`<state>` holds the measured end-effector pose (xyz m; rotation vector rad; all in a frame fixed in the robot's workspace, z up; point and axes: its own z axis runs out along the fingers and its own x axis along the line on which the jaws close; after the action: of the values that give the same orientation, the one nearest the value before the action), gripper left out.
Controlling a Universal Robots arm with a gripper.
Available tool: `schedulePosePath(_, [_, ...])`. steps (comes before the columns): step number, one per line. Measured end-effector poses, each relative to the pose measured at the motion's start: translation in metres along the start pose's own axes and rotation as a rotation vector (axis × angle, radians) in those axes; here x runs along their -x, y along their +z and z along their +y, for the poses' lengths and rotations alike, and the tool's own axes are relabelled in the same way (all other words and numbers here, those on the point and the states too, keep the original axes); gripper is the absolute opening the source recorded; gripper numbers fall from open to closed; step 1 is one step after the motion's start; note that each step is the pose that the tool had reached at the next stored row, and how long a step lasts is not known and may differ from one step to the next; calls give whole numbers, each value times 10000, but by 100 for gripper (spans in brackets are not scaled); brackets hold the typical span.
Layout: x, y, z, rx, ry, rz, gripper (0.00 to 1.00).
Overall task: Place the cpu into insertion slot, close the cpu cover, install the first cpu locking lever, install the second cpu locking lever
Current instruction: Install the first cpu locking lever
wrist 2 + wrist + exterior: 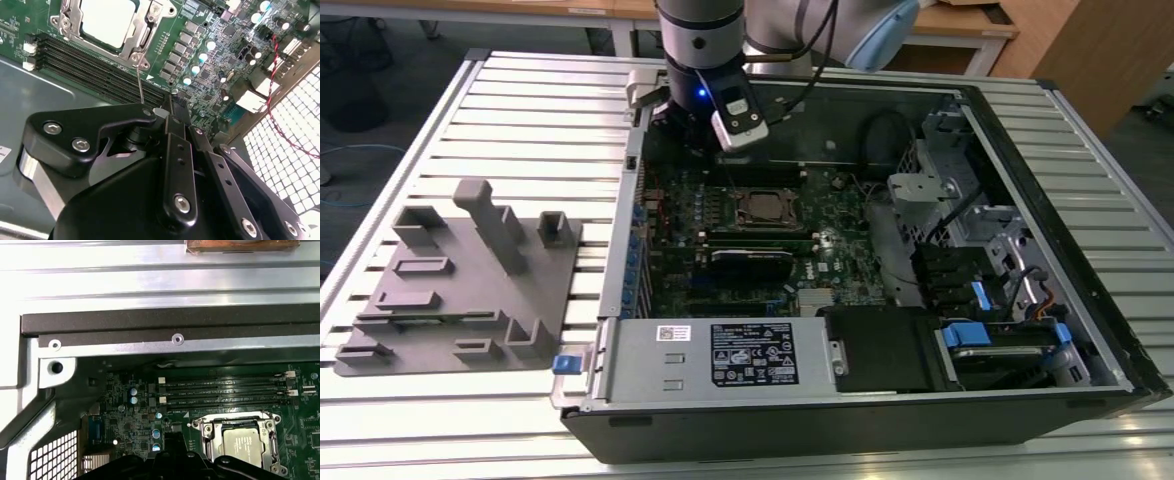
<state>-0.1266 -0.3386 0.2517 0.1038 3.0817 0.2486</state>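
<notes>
The cpu (107, 22) (242, 442) lies silver face up in the insertion slot (761, 208) on the green board. The cpu cover (142, 32) (207, 432) lies flat around it, and the chip shows through its window. From the socket's corner a thin wire locking lever (140, 82) stands up, and its free end reaches the tip of my gripper (167, 112). In the exterior view my gripper (700, 135) hangs inside the case, above the board's far edge just beyond the socket. Its black body (172, 455) sits beside the socket in the first wrist view.
The open computer case (620, 340) lies on a slatted metal table (520, 110). Long black memory slots (90, 65) (225, 390) run between socket and case wall. A grey moulded fixture (467, 280) stands at the exterior view's left. Drive bays and cables (974, 260) fill the case's right side.
</notes>
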Motion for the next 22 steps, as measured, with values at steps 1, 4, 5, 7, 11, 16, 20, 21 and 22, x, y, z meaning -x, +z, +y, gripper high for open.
schedulePosePath(1, [0,0,0,16,1,2,10])
schedulePosePath(4, [0,1,3,74,4,3,10])
schedulePosePath(5, [0,1,4,86,4,4,10])
schedulePosePath(7, [0,-1,9,99,5,8,10])
schedulePosePath(11, [-1,3,27,141,8,9,10])
schedulePosePath(16, [1,6,43,262,14,15,10])
schedulePosePath(20, [13,6,49,415,22,28,10])
schedulePosePath(21, [19,6,49,452,24,30,10])
schedulePosePath(22, [29,8,50,486,26,31,10])
